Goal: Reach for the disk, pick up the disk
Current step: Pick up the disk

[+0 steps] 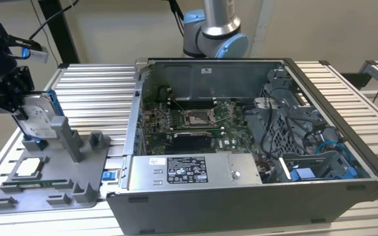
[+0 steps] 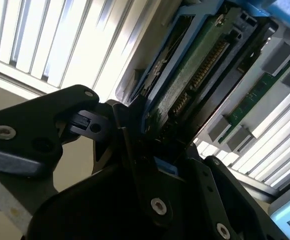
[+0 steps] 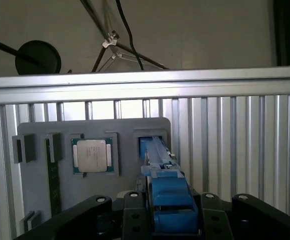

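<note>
I have the end effector (image 1: 17, 102) pinching the disk (image 1: 39, 117), its black fingers (image 2: 135, 131) pressed against the two flat faces; in the second wrist view the drive's green circuit-board side runs out from between them. The disk stands on edge, leaning a little, with its blue rail (image 3: 167, 196) facing the first wrist view. Its lower end is at the slot (image 3: 144, 148) of the grey fixture (image 1: 51, 192); I cannot tell whether it has cleared that slot. The small square chip (image 3: 92, 155) sits in its pocket just beside the slot. The fixture lies on the slatted bench (image 1: 97, 81) at the exterior view's left, beside the open computer case (image 1: 241, 132).
</note>
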